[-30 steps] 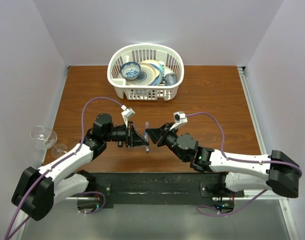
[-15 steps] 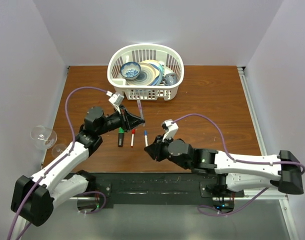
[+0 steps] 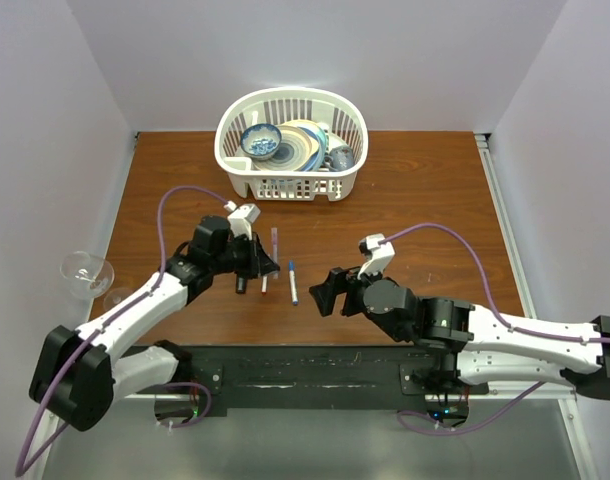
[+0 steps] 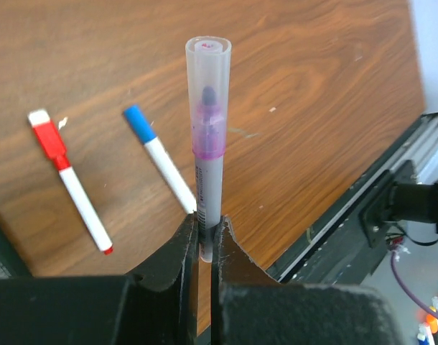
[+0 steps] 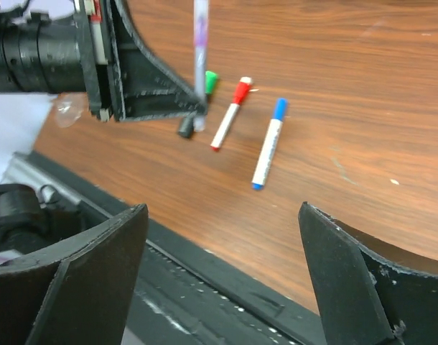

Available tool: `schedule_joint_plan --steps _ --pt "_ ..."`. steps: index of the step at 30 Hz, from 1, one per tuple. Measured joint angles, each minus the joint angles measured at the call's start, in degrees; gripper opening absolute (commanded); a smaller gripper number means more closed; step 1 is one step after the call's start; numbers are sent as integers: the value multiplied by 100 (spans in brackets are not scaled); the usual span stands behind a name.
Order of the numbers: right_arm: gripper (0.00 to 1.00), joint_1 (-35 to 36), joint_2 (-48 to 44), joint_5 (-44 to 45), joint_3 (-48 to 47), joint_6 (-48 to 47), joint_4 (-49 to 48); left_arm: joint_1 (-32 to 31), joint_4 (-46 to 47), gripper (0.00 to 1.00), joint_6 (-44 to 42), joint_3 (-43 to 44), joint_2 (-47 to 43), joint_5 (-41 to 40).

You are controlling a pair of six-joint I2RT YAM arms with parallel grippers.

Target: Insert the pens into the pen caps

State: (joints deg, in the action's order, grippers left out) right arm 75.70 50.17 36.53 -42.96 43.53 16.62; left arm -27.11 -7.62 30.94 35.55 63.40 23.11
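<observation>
My left tool (image 4: 204,228) clamps the purple pen (image 4: 207,165) by its tail; light, probably slippery. Right tool (image 5: 220,215) gapes, empty.

arms (image 3: 135,310): white links, black joints | cables (image 3: 190,190): purple, one per wrist | jaws: black, wedge-shaped | wrist cameras (image 3: 243,213): white

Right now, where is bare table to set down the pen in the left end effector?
Free: bare brown wooden table right of the white slotted plastic basket, out to the right edge. Smaller patch: left of the basket. Crowded: near centre, where the blue-capped white pen, red-capped white pen and green-capped black marker lie by the left end effector.
</observation>
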Motion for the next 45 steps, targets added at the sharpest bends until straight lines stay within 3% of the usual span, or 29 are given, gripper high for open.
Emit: schedule_joint_plan --steps 11,22,29,31,35,40,45 --pt "92 0 -562 343 2 175 518 -459 -188 1 400 -11 1054 -575" --pt "92 -2 -831 498 22 299 708 -546 59 11 767 -319 1429 -730" --pt "92 -2 -697 503 13 339 868 -566 68 32 870 -354 1473 -752" --pt "92 -2 -625 503 -11 345 933 -566 59 49 872 -354 1449 -754" --pt "97 -2 -509 505 -146 358 1097 -568 -31 66 841 -321 1158 -708" --pt "99 -2 -474 557 -378 341 1191 -568 166 100 629 -162 426 -407" --pt "99 -2 -354 590 -732 293 1292 -570 501 100 286 26 -527 -245"
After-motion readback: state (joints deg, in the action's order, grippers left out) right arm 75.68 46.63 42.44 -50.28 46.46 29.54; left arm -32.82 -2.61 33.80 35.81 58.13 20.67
